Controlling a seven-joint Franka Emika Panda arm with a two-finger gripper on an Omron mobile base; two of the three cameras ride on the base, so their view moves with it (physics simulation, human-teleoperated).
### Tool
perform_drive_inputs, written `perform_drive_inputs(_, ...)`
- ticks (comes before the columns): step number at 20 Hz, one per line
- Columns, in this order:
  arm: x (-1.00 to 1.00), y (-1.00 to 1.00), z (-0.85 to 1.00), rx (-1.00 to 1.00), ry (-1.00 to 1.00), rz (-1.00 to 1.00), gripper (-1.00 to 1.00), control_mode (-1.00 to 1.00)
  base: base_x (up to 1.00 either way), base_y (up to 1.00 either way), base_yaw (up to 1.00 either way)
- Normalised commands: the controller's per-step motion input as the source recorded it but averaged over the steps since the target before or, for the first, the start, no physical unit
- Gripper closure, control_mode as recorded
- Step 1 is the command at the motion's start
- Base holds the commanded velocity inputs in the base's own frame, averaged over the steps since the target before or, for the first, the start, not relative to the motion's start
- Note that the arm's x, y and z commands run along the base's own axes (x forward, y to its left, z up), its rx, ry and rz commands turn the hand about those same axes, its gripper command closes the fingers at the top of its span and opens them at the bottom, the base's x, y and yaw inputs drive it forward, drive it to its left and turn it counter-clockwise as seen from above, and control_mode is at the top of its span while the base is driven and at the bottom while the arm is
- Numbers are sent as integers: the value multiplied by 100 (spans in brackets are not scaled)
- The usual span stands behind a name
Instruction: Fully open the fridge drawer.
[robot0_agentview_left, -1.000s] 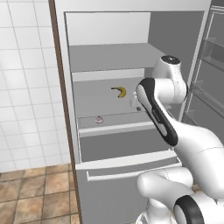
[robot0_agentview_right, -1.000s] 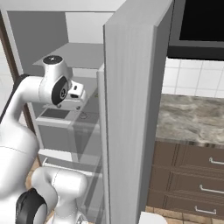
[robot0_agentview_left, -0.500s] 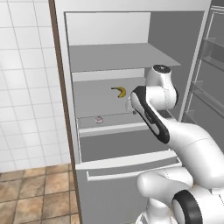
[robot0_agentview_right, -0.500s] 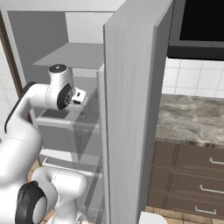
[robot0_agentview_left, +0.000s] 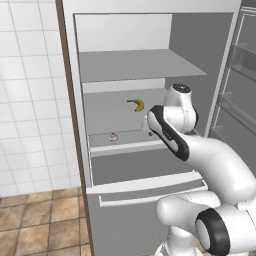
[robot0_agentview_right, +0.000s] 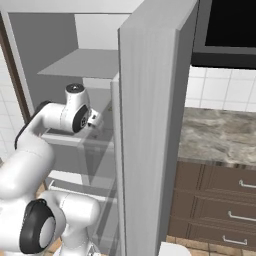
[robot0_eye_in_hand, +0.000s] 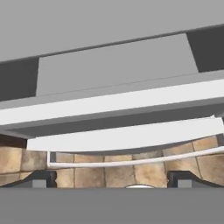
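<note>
The end effector (robot0_eye_in_hand: 112, 177) looks down with its tips spread wide apart and nothing between them — released. Over the last second the arm has folded in and dropped toward the fridge's mid level. Beyond the tips lies the drawer (robot0_eye_in_hand: 118, 103), white strip forward; in the left base view the drawer (robot0_agentview_left: 135, 148) sits under the banana (robot0_agentview_left: 137, 104) shelf — not yet gripped, so pulling is still ahead.
</note>
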Motion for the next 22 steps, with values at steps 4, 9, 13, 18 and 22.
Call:
perform_drive_inputs(4,28,0,-31,5,1,-4,-100,-100,0,0,0)
perform_drive_inputs(9,27,0,-22,0,0,-3,-100,-100,0,0,0)
perform_drive_inputs(13,23,0,-23,0,-1,-4,-100,-100,0,0,0)
perform_drive_inputs(18,29,1,-21,0,0,-1,-100,-100,0,0,0)
perform_drive_inputs(22,24,1,-21,0,0,0,-100,-100,0,0,0)
